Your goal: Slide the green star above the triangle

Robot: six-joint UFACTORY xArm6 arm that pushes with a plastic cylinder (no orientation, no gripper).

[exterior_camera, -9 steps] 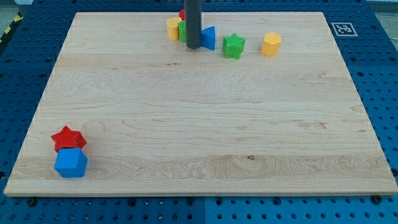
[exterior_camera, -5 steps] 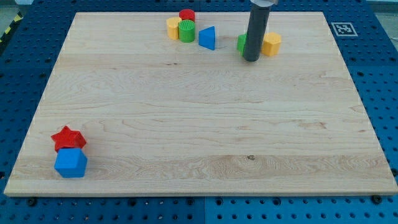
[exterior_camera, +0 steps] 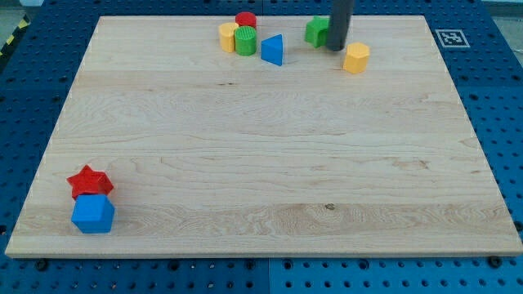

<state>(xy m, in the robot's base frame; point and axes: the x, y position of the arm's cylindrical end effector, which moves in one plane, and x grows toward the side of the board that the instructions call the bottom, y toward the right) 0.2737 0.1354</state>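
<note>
Only a short length of my body shows: a straight, smooth rod of dark grey, close to black, round in section and even in width. It is cut off by the view's top edge. A faint paler sheen runs down one side. My tip [exterior_camera: 338, 50] ends blunt and flat. No cables, screws or markings show.

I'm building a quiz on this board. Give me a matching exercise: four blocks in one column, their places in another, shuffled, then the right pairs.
Blocks:
1. green star
2. blue triangle
3. red star
4. yellow hexagonal block

Places:
A. touching the blue cube's top side
B. against my tip, on its left
C. right of the green cylinder
D. lower right of my tip

Pairs: 1-B, 2-C, 3-A, 4-D
</note>
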